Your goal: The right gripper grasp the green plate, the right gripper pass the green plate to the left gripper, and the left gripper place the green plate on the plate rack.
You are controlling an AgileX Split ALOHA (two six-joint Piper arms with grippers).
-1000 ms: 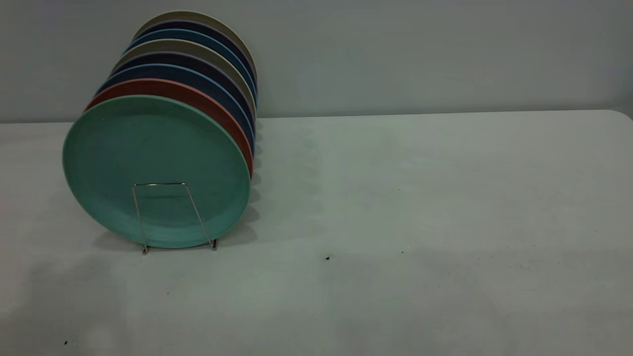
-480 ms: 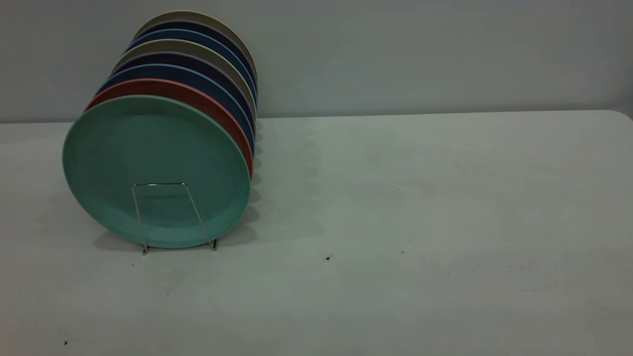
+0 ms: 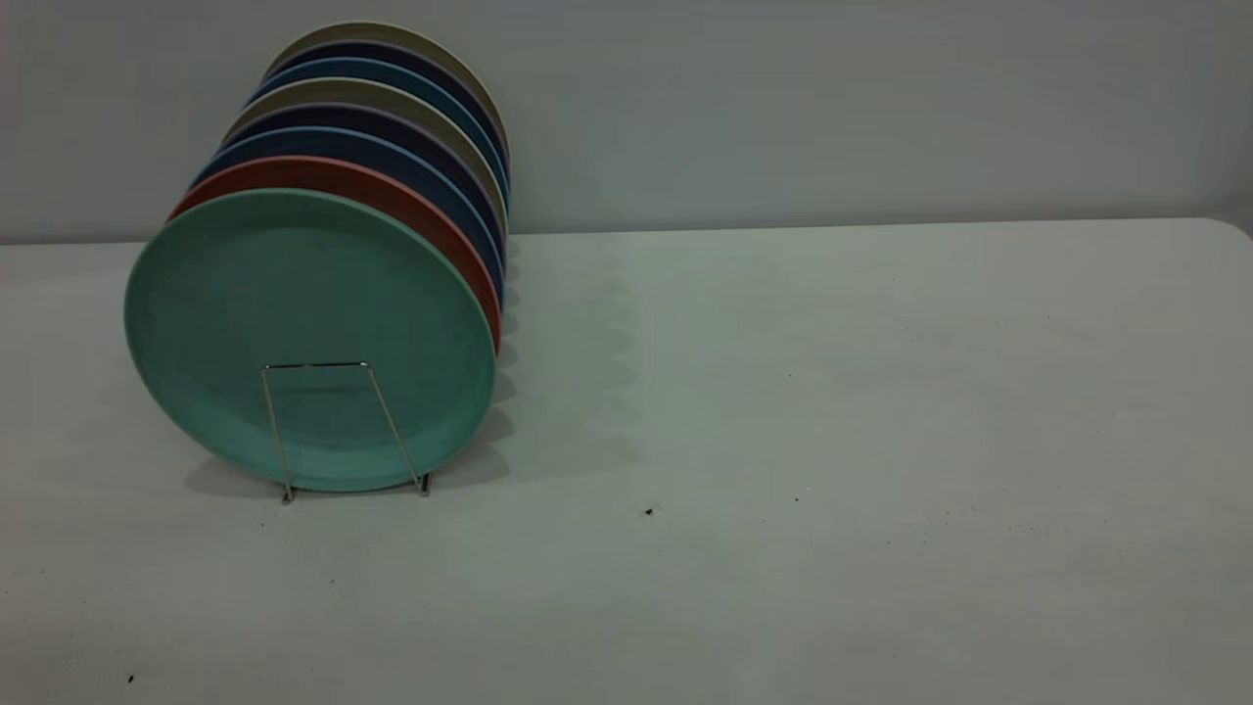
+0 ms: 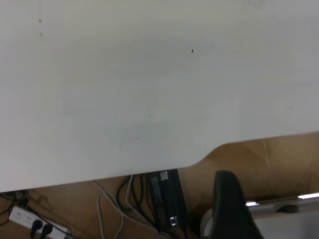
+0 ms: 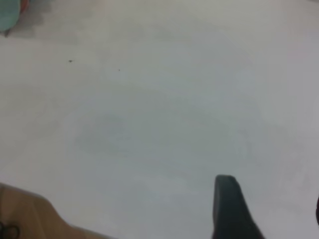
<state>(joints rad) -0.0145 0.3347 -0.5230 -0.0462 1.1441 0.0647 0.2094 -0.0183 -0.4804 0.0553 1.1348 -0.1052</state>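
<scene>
The green plate [image 3: 308, 338] stands upright in the frontmost slot of the plate rack [image 3: 333, 426], behind its front wire loop, at the table's left. A sliver of the green plate also shows in the right wrist view [image 5: 9, 12]. Neither gripper shows in the exterior view. In the left wrist view the left gripper [image 4: 274, 199] hangs over the table's edge; one black finger [image 4: 228, 199] shows, empty. In the right wrist view the right gripper [image 5: 271, 196] is above bare table, far from the plate, fingers wide apart and empty.
Behind the green plate the rack holds a salmon-pink plate [image 3: 392, 196], dark blue plates [image 3: 421, 171] and beige plates [image 3: 431, 122]. The white table [image 3: 832, 392] stretches to the right. Cables and a power strip [image 4: 22, 219] lie below the table's edge.
Dark shadows on the table's front left and lower right have faded away. The plates and rack have not moved.
</scene>
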